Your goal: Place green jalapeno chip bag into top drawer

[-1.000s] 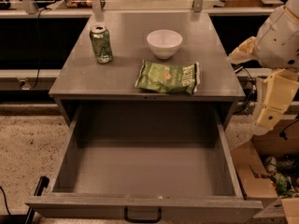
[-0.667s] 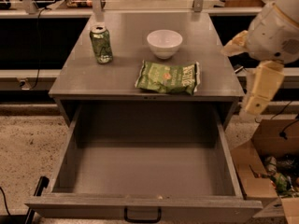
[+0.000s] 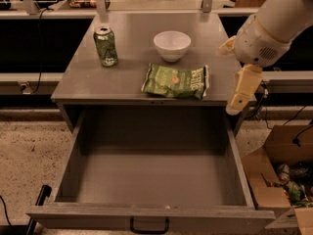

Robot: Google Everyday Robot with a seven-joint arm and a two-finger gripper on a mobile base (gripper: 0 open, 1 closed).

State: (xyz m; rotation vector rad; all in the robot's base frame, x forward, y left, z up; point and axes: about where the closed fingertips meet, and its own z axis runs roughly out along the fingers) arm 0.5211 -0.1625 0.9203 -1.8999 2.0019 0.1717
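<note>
The green jalapeno chip bag (image 3: 177, 81) lies flat on the grey bench (image 3: 134, 26), at the front edge and right of centre in the frame. It is a crinkly light-green foil packet with pale lettering across it and a small orange-red mark near its middle, its long side running along the bench edge. Just behind it stands a white bowl (image 3: 172, 45), and a green drink can (image 3: 106, 46) stands upright to the upper left. Below, the top drawer (image 3: 146, 213) is pulled wide out, black pull handle (image 3: 149, 225) on its front. The gripper (image 3: 239, 94) hangs off the right edge of the bench, near the bag but apart from it; it is open. A cardboard box (image 3: 274, 151) sits at the lower right
</note>
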